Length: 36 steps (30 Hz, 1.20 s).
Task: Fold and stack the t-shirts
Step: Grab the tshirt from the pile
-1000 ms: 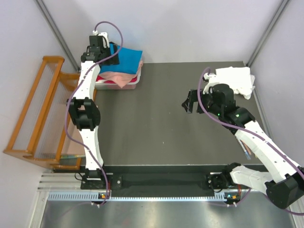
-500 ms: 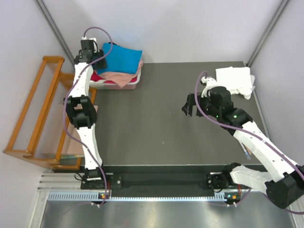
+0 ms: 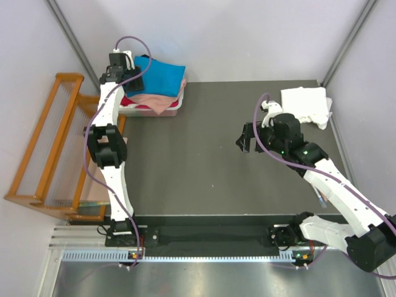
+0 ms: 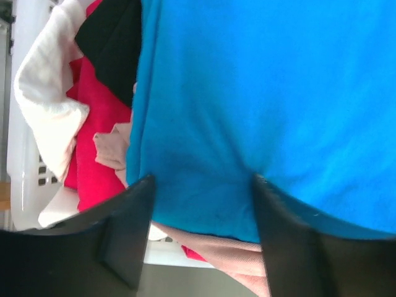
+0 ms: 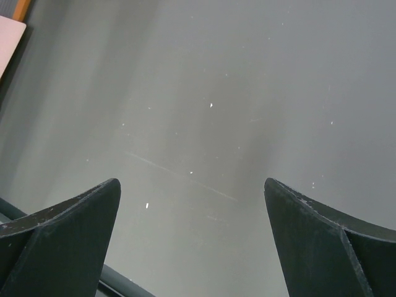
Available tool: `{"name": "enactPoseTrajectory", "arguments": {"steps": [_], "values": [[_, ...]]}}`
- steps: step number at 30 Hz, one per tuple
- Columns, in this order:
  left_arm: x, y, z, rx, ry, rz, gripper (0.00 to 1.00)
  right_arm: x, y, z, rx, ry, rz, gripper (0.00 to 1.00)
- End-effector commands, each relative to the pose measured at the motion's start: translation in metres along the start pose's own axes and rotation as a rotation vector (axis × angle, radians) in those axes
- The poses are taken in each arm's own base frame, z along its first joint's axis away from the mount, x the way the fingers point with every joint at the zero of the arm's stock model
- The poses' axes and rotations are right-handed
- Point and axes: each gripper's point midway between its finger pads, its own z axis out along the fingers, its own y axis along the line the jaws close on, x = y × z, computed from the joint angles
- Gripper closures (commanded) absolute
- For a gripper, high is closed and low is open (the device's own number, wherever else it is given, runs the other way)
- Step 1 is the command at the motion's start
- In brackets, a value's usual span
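A bright blue t-shirt lies on top of a pile in the white tub at the back left, over a salmon-pink one and a red one. My left gripper is open at the blue shirt's left edge. In the left wrist view the left gripper has its fingers either side of the blue shirt's edge, with black, red, white and salmon cloth around it. A folded white t-shirt lies at the back right. My right gripper is open and empty over the bare table.
A wooden slatted rack stands off the table's left edge. The tub's rim shows at the left of the left wrist view. The dark table stretches between the arms. Grey walls close the back and sides.
My left wrist has swung left off the top of the blue shirt and then edged back towards its left edge. My right gripper has barely moved.
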Motion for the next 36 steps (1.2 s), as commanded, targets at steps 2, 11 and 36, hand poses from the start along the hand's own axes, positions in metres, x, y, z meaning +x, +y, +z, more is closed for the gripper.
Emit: {"name": "enactPoseTrajectory", "arguments": {"steps": [2,11,36], "values": [[-0.024,0.022,-0.023,-0.047,-0.073,-0.044,0.15,-0.009,0.010,-0.004,-0.040,-0.053,-0.021,0.00],[-0.020,0.034,-0.008,-0.056,-0.054,-0.046,0.15,-0.003,0.008,-0.001,-0.034,-0.039,-0.024,0.00],[-0.042,-0.015,-0.051,0.123,-0.091,-0.005,1.00,-0.004,0.008,-0.007,-0.038,-0.057,-0.020,0.00]]}}
